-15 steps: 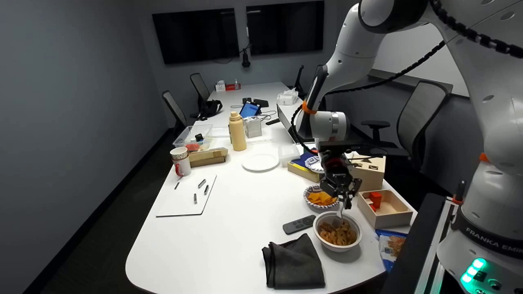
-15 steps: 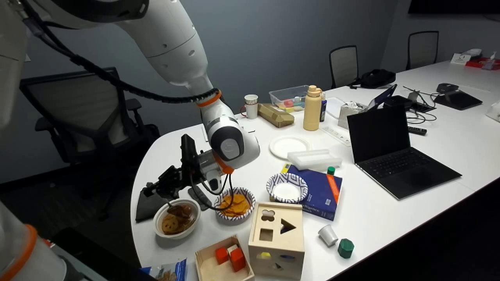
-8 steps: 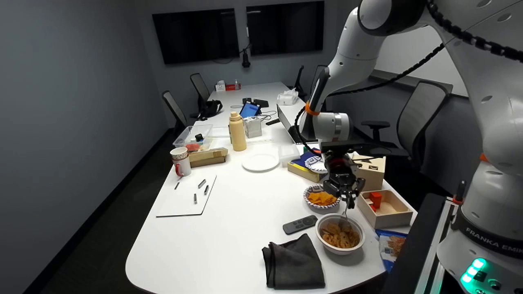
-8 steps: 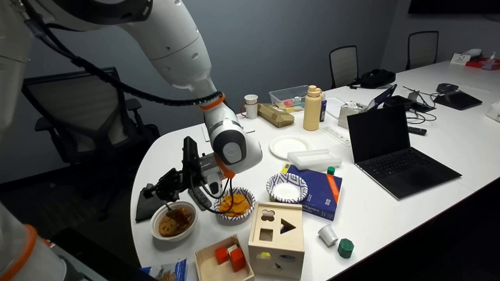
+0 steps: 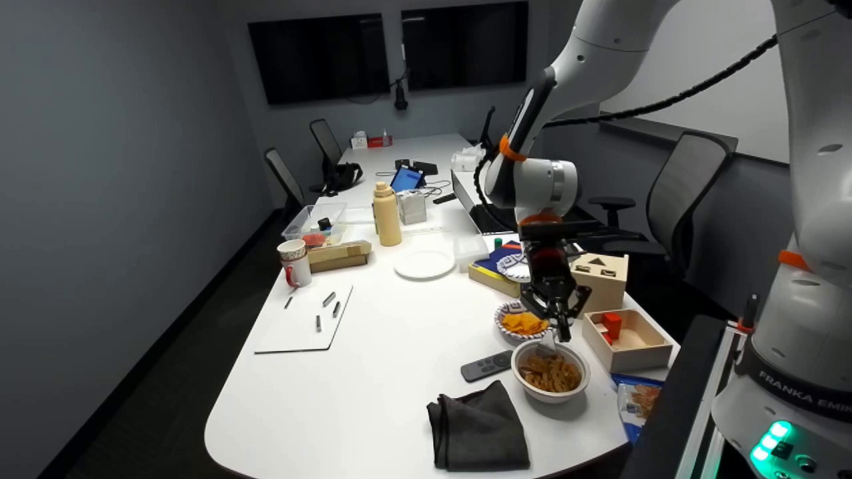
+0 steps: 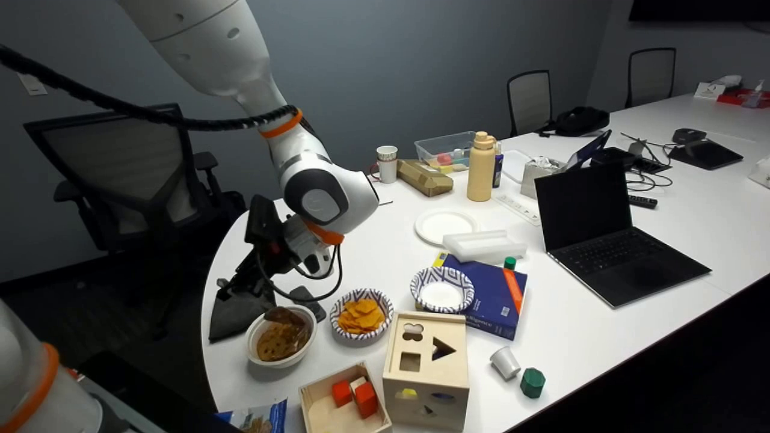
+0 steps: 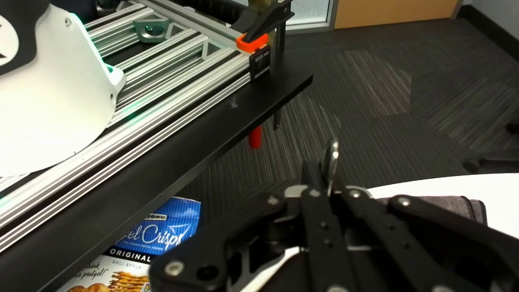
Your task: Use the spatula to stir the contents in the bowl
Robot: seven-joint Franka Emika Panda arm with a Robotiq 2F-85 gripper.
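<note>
The white bowl stands near the table's front corner and shows in both exterior views. It holds the contents, a heap of orange-brown food pieces. My gripper is above the bowl's far rim, shut on the metal spatula. The spatula slopes down into the bowl at its far side. In an exterior view its blade looks brown over the food pieces. In the wrist view the shiny handle end sticks up between the fingertips. The bowl is hidden there.
A patterned bowl of orange chips and a remote are close to the bowl. A wooden tray with red blocks, a shape-sorter box, a blue snack bag and a folded dark cloth stand around.
The wrist has tilted and the arm has shifted. The spatula now leans at the bowl's far side. The bowl has slid slightly toward the chips bowl. The gripper stays shut on the spatula.
</note>
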